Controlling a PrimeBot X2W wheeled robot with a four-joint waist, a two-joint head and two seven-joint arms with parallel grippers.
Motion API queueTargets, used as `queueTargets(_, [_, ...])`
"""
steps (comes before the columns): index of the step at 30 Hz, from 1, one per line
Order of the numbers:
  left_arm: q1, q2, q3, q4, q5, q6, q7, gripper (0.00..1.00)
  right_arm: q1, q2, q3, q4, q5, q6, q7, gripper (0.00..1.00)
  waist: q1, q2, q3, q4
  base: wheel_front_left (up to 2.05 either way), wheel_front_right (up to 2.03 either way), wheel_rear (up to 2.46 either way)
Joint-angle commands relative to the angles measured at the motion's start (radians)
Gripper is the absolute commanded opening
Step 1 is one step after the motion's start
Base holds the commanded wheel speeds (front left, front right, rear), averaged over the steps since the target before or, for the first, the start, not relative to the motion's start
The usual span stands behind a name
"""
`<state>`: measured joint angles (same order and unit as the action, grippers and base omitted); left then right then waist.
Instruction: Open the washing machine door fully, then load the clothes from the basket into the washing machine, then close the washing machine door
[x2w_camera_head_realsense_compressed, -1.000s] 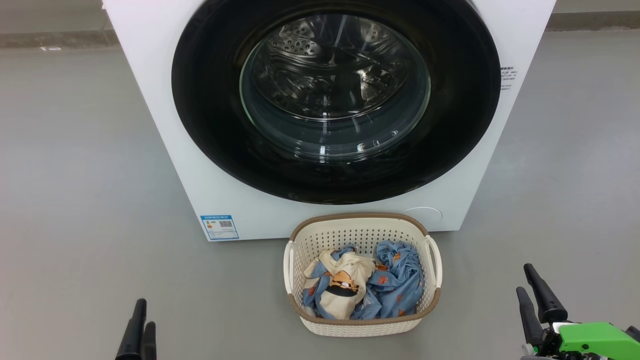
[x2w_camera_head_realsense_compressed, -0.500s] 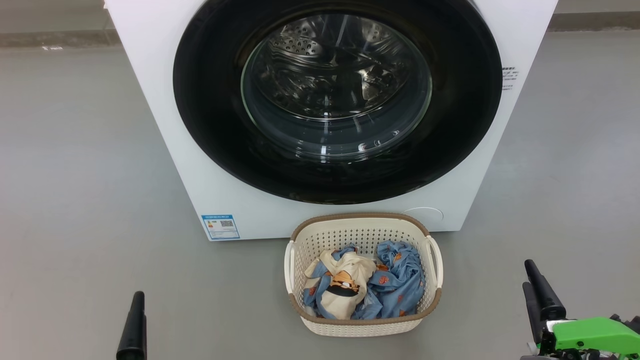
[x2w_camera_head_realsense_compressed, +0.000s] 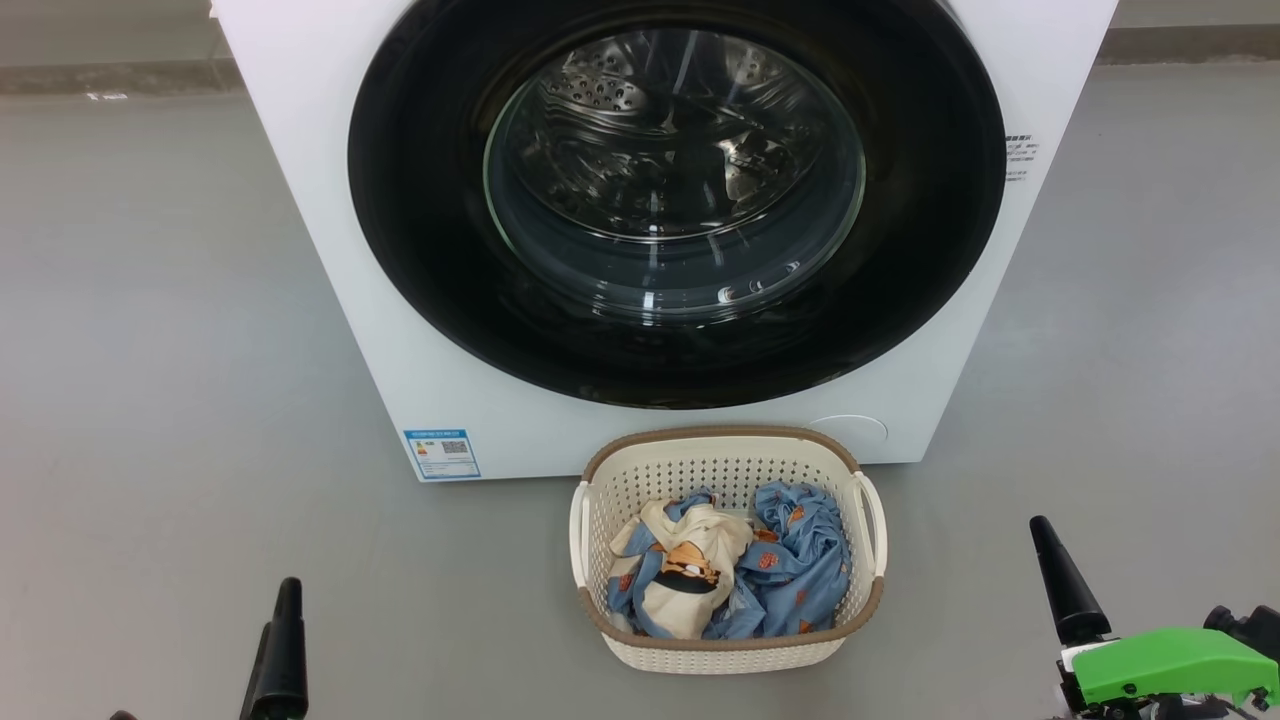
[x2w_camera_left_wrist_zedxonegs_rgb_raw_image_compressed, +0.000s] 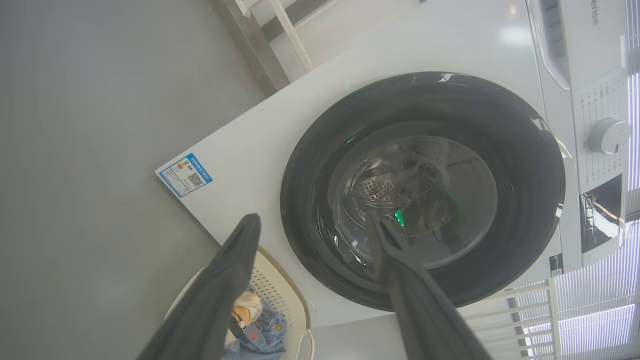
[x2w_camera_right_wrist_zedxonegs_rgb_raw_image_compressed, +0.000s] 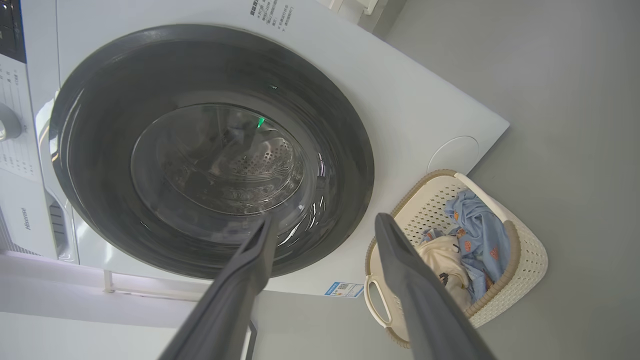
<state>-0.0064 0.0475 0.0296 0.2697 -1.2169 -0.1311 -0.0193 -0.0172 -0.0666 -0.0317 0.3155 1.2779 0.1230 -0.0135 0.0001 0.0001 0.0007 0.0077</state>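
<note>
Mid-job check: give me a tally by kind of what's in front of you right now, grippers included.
washing machine: 1
basket: 1
clothes heap: 1 (number of pieces unclear)
grippers: 2, left gripper and right gripper
Total: 5

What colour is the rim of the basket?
The basket's rim is brown with a woven look; its perforated sides are cream. The head view shows it best.

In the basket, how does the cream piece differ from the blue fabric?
The cream piece carries one large orange-and-black cartoon print; the blue fabric is dotted with small orange figures. The cream piece lies on top, left of middle; the blue fabric fills the right side and peeks out beneath it. Both lie crumpled in the basket.
</note>
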Motion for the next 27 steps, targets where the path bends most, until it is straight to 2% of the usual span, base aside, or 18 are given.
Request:
queueTargets(1, [-0.027, 0.02, 0.011, -0.036, 0.041, 0.0, -0.013, 1.0, -0.054, -0.023, 0.016, -0.03, -0.047, 0.004, -0.013, 1.0, 0.0, -0.0001, 0.0, 0.0, 0.0, 0.0, 0.0])
queueTargets(13, [-0.028, 0.021, 0.019, -0.041, 0.241, 0.0, -0.05, 1.0, -0.061, -0.044, 0.051, -0.025, -0.237, 0.004, -0.051, 1.0, 0.0, -0.0001, 0.005, 0.001, 0.0, 0.0, 0.0])
queueTargets(27, [-0.033, 0.024, 0.017, -0.042, 0.416, 0.0, -0.09, 1.0, -0.071, -0.06, 0.086, -0.019, -0.402, 0.005, -0.092, 1.0, 0.0, -0.0001, 0.007, 0.004, 0.0, 0.0, 0.0])
